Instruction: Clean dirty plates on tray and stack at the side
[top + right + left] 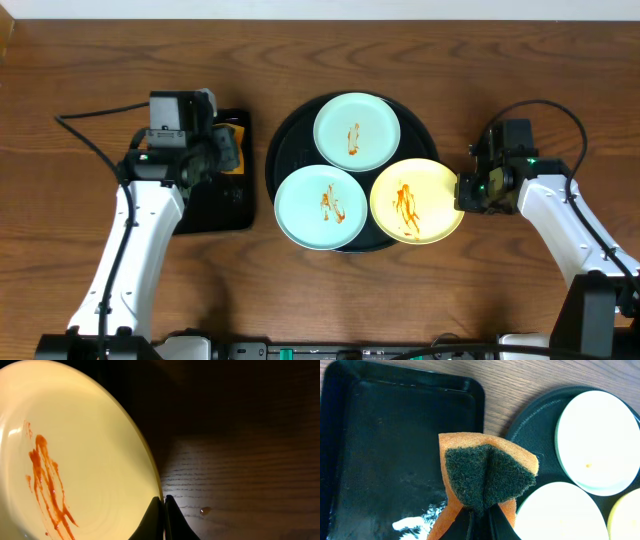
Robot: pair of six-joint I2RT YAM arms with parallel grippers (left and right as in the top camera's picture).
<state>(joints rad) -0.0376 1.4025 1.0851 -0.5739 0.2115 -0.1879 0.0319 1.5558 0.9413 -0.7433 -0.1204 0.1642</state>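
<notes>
Three sauce-smeared plates lie on the round black tray (285,140): a mint one (357,131) at the back, a mint one (320,206) at the front left, and a yellow one (415,200) at the front right. My right gripper (462,190) is shut on the yellow plate's right rim; in the right wrist view the fingers (164,502) pinch the edge of the yellow plate (90,460). My left gripper (480,520) is shut on an orange sponge with a dark green scouring face (487,472). It hangs over the right part of the rectangular tray.
A smaller rectangular black tray (215,205) lies left of the round one, wet and glossy in the left wrist view (385,450). A small droplet (205,509) sits on the wooden table (240,470) beside the yellow plate. Arm cables trail over the table at both sides.
</notes>
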